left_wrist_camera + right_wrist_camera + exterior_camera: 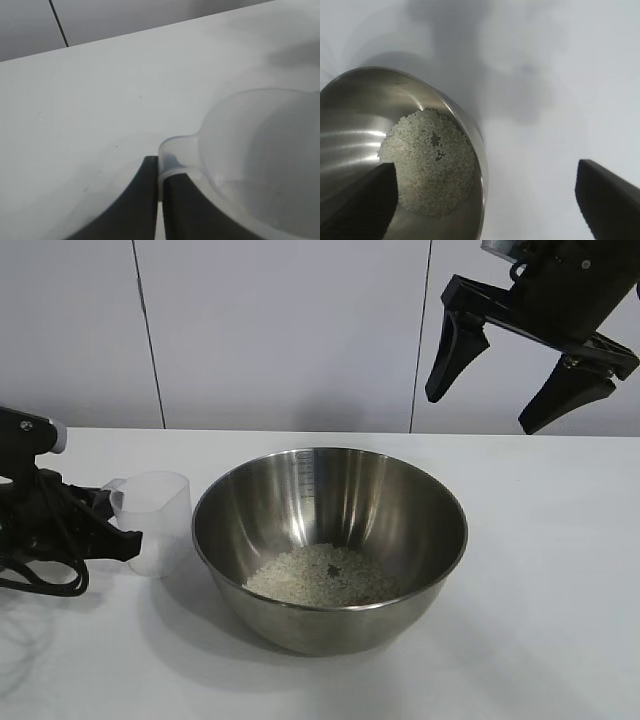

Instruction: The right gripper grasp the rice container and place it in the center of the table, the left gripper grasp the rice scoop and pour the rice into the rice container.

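Observation:
The rice container (400, 500), a big shiny steel bowl, stands in the middle of the white table (560, 570) with a loose pile of rice (320, 575) on its bottom. Just left of it the rice scoop (155, 520), a translucent cup, is upright, and no rice shows in it. My left gripper (125, 530) is shut on the scoop's thin handle. The left wrist view shows my left gripper (160, 165) pinching that handle beside the scoop (260, 150). My right gripper (483, 412) hangs open high above the bowl's right side, holding nothing. In the right wrist view, my right gripper (485, 172) straddles the rim of the rice container (360, 115), far above it, with the rice (430, 160) below.
A pale panelled wall (280, 330) closes off the back of the table. Bare tabletop lies to the right of the bowl and in front of it.

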`<control>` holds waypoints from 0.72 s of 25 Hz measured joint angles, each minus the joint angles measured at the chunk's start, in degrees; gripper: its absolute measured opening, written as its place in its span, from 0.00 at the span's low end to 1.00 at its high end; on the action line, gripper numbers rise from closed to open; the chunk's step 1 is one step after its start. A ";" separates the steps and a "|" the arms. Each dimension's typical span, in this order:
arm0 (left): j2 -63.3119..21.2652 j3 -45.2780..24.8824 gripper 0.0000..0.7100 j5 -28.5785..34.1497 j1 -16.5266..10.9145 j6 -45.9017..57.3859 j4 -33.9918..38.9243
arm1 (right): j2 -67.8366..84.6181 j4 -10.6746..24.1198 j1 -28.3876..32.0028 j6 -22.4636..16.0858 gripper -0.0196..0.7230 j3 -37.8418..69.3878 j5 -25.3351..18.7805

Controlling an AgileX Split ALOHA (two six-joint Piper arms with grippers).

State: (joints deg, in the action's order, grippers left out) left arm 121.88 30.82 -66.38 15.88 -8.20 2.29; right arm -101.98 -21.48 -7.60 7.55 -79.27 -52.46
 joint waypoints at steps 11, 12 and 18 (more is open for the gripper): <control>0.00 -1.43 0.57 0.25 0.00 0.05 0.10 | 0.00 -0.16 0.00 0.00 0.92 0.00 -0.04; 0.00 -1.88 0.61 0.25 0.00 0.05 0.10 | 0.00 -0.16 0.00 0.00 0.92 0.00 -0.04; -1.45 -6.55 0.82 0.52 0.00 0.05 0.10 | 0.00 -0.16 0.00 0.00 0.92 0.00 -0.04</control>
State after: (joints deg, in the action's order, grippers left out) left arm 120.43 24.27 -65.86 15.88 -8.14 2.39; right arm -101.98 -21.64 -7.60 7.55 -79.27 -52.50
